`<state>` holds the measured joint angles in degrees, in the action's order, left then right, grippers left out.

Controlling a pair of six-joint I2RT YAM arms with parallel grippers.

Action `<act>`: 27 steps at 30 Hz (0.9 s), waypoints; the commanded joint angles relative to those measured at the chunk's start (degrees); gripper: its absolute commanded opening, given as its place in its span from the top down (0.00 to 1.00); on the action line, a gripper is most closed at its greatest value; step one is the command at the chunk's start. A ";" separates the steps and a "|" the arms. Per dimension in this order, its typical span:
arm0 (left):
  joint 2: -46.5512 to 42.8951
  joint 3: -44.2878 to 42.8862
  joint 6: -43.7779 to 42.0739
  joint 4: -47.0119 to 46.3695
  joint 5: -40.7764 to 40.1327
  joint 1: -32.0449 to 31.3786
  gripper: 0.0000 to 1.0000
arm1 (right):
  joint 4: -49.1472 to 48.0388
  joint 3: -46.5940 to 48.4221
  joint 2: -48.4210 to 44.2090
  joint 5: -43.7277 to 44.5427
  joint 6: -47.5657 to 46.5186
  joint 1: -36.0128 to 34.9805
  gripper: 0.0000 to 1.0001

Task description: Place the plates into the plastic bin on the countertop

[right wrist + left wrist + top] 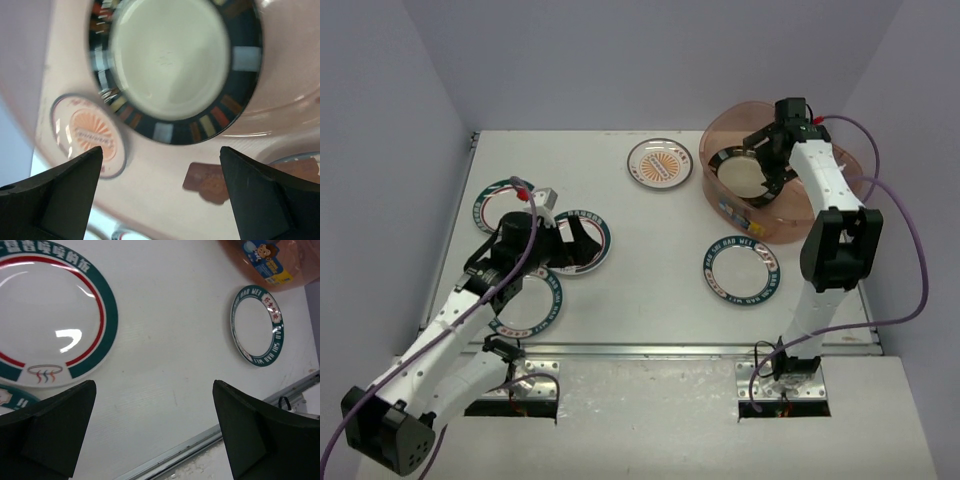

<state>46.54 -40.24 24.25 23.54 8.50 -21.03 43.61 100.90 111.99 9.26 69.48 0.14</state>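
White matte countertop (650,230) in the top view carries five loose plates. The translucent pinkish-brown plastic bin (770,225) sits at far right. Right gripper (761,160) hangs over the bin's inside, with the black-rimmed round plate (745,182) under it, already in the bin. Left gripper (582,240) hovers over a white plate with a dark teal lettered rim (599,226), likely the next pick. A teal-rimmed plate (492,205) lies behind it, and another teal-rimmed one (538,305) is near the front rail. The orange-centred white plate (660,163) lies just left of the bin, and the teal plate with red lettering (741,271) in front of it.

Left wrist view: fingers (47,427) spread wide, nothing between them, bare counter below. A big white plate with a teal rim and red ring is off to the upper left, so the pincer is not yet lined up on a rim.

Right wrist view: fingers (55,192) are apart and empty, and the black-rimmed plate is below them inside the bin. It is blurred, so I cannot tell if it lies flat. The orange-centred plate shows through the bin wall. My read is that this drop is done and five plates are left.
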 commanded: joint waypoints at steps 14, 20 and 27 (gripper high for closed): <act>53.96 -15.42 19.68 -43.48 16.74 -19.14 0.00 | -25.88 -39.66 -55.21 -32.85 -39.43 -7.02 0.01; 69.62 -25.25 22.84 -44.92 20.98 -20.54 0.12 | -22.51 -44.08 -61.48 -32.66 -40.77 -6.87 0.01; 81.54 -34.74 23.36 -40.53 21.05 -22.47 0.40 | -22.72 -47.13 -63.54 -31.75 -41.36 -6.82 0.01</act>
<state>122.74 -70.15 47.02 -18.40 28.73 -42.10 22.81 54.71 49.63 -21.68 30.00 -6.87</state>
